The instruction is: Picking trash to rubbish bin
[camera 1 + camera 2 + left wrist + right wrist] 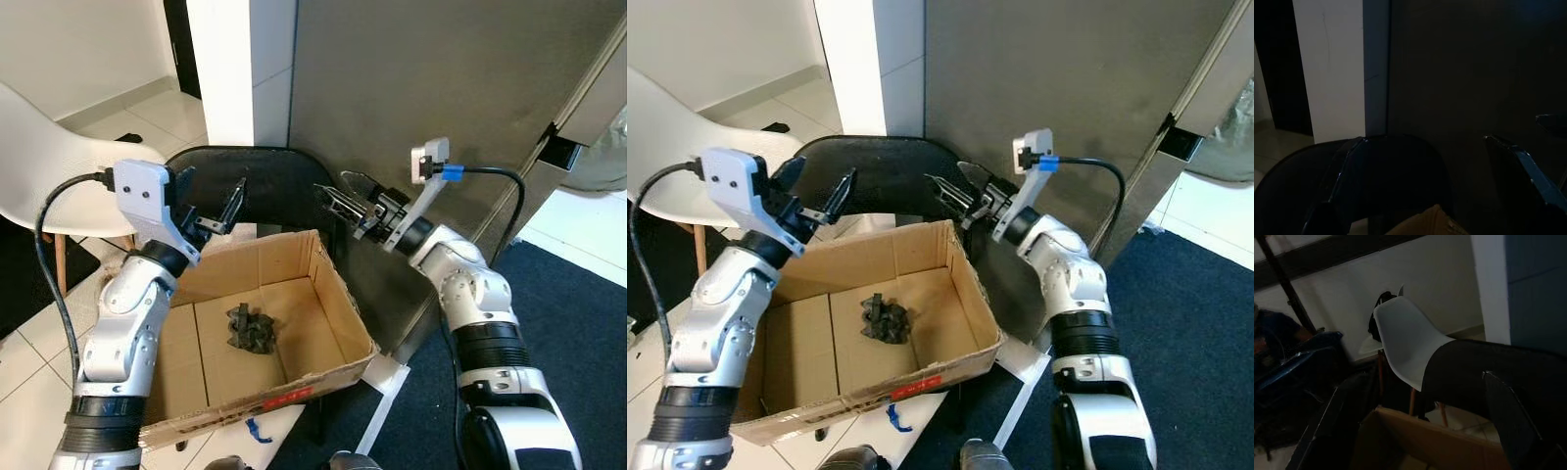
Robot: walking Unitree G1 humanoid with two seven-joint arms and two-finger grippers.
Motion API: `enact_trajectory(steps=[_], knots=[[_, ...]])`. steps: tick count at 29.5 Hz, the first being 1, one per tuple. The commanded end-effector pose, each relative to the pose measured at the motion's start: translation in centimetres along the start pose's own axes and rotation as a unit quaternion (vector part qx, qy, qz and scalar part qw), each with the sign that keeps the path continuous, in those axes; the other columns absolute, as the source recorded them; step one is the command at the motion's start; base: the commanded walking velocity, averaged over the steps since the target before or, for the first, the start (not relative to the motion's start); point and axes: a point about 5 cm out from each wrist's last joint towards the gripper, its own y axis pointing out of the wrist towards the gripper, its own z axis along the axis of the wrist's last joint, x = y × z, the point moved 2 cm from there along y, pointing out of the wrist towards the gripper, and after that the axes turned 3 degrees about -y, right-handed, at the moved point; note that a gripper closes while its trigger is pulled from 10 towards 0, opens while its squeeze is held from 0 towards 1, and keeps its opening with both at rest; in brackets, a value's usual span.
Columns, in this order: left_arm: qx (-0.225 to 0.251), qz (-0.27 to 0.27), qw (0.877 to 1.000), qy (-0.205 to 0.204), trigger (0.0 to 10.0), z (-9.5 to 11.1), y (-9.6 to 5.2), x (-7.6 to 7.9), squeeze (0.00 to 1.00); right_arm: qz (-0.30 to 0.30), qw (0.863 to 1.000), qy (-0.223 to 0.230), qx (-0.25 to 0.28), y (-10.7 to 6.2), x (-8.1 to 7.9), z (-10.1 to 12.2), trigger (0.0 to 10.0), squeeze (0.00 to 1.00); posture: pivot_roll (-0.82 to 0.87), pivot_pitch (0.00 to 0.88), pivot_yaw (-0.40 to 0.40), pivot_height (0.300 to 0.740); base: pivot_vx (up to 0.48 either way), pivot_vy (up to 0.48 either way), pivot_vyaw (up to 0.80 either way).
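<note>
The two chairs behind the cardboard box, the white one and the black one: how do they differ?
The white chair is pale and stands off to the robot's left, apart from the cardboard box; the black chair is dark and sits right behind the box, against the grey wall. The white chair shows wooden legs; the black chair's legs are hidden. Both have rounded backs.

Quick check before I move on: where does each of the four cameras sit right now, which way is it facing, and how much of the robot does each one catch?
Left eye view: on the head, looking down at the open brown cardboard box holding a dark crumpled piece of trash; both silver arms, left gripper and right gripper show.
Right eye view: beside it, same scene.
Left wrist view: faces the black rounded chair back and dark grey panel, between its own fingers.
Right wrist view: faces the white plastic chair, between its own fingers.
Both wrist views share the box and black chair.
</note>
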Motion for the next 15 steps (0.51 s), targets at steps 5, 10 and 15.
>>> enact_trajectory(steps=[5,10,15], knots=[[-0.004,0.003,1.000,0.011,10.0,-0.7,-0.2,0.5,0.00,-0.008,1.000,-0.006,-0.001,0.2,-0.6,-0.5,10.0,0.00,0.01,0.000,-0.027,0.740,0.000,0.000,0.00],[-0.025,0.007,1.000,0.006,10.0,-2.4,-0.5,1.3,0.00,-0.021,0.999,-0.026,-0.010,0.3,-0.3,-0.9,10.0,0.00,0.00,0.000,-0.029,0.740,0.000,0.000,0.00],[-0.035,0.007,0.999,0.000,10.0,-2.9,0.2,1.9,0.00,-0.007,0.999,-0.047,-0.022,0.4,-0.8,-1.1,10.0,0.00,-0.02,0.000,-0.040,0.740,-0.061,0.000,0.00]])
